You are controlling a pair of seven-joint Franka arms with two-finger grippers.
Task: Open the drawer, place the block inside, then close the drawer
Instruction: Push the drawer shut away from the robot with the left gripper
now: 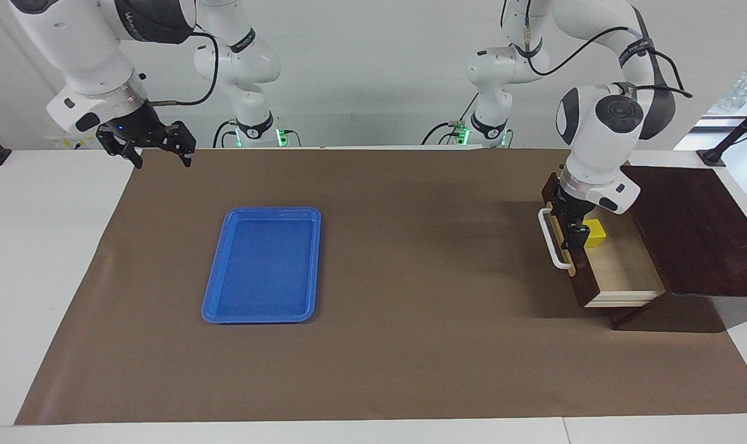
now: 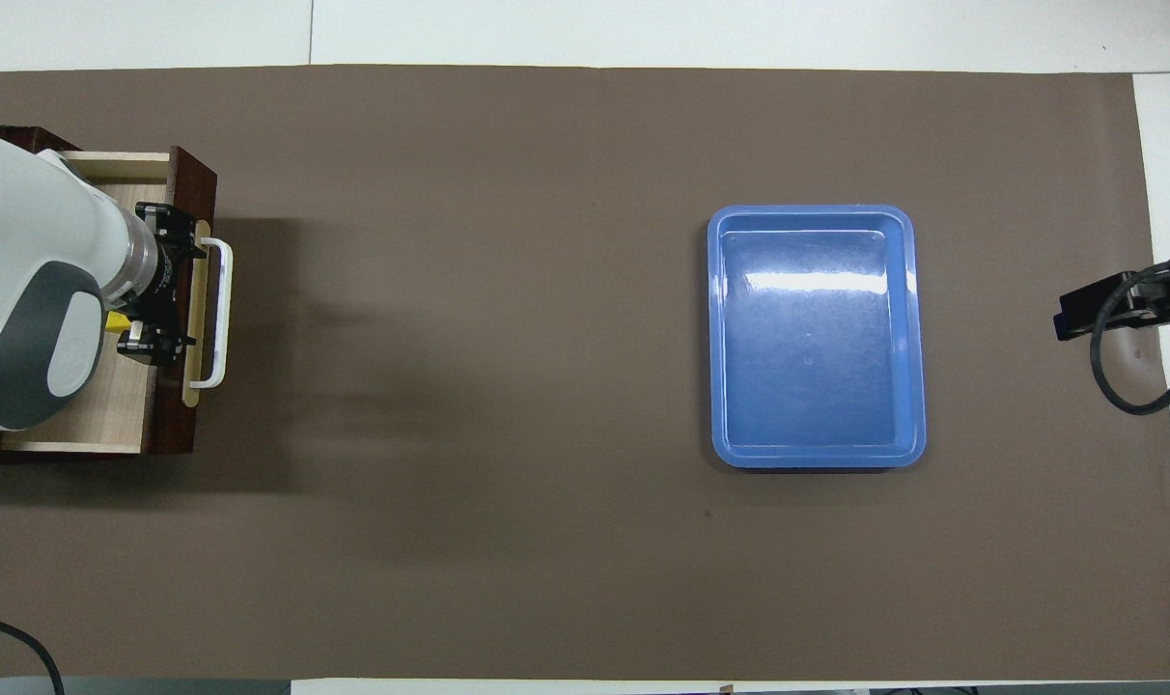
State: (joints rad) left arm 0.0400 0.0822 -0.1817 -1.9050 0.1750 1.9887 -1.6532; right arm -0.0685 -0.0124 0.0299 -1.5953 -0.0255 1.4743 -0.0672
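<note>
The right tool (image 1: 158, 151) hangs open and waiting above the edge of the brown mat (image 1: 410, 259) at the right arm's end of the bench (image 1: 40, 277). A blue tray (image 1: 264, 265) lies flat on the mat. The drawer (image 1: 620, 271) stands pulled out of its box (image 1: 694, 228). The left tool (image 1: 575, 231) is down in it, just inside the white handle (image 1: 552, 240), with the yellow block (image 1: 594, 234) touching it; it is open and does not grip the block.
</note>
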